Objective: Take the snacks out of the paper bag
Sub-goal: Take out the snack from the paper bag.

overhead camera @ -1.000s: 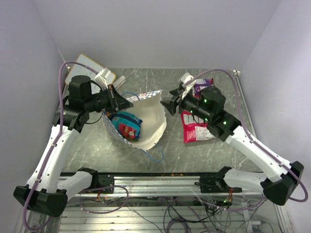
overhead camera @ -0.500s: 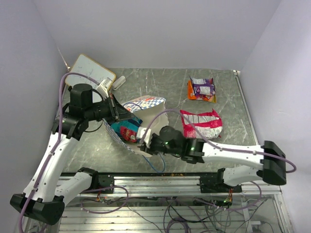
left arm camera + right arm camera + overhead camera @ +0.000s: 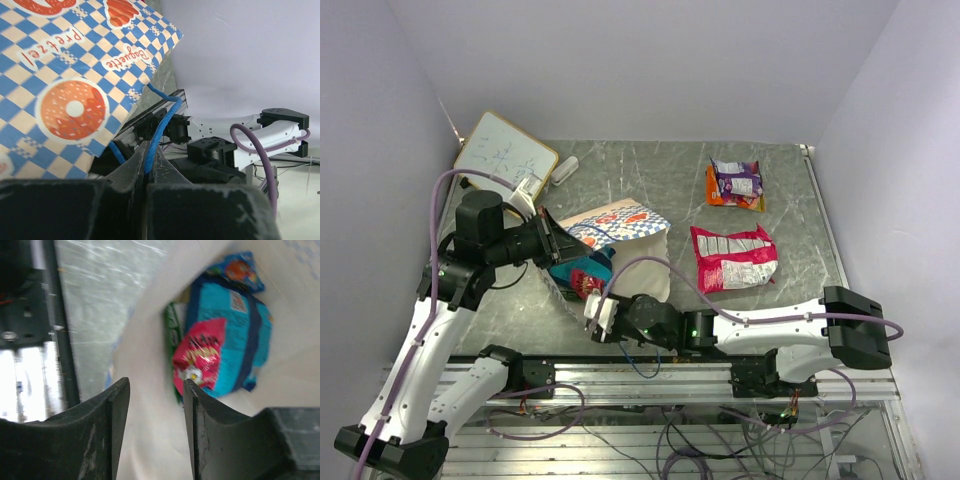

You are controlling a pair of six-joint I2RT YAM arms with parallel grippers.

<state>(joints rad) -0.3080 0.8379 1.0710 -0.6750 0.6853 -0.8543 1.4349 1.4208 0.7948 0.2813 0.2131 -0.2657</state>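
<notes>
Right pincer (image 3: 154, 390), fingers apart, hangs at the mouth of the cream paper bag (image 3: 620, 218) with its blue-checked band. Left pincer (image 3: 149, 162) is clamped on the thin blue cord handle (image 3: 161, 120), holding that mouth up. Inside lie a glossy blue packet (image 3: 240, 335), a small red packet (image 3: 200, 360) across it and a green edge (image 3: 171, 325) beside. Danger now: the cord slips and the paper sags shut, or a finger snags the bag wall and drags everything.
</notes>
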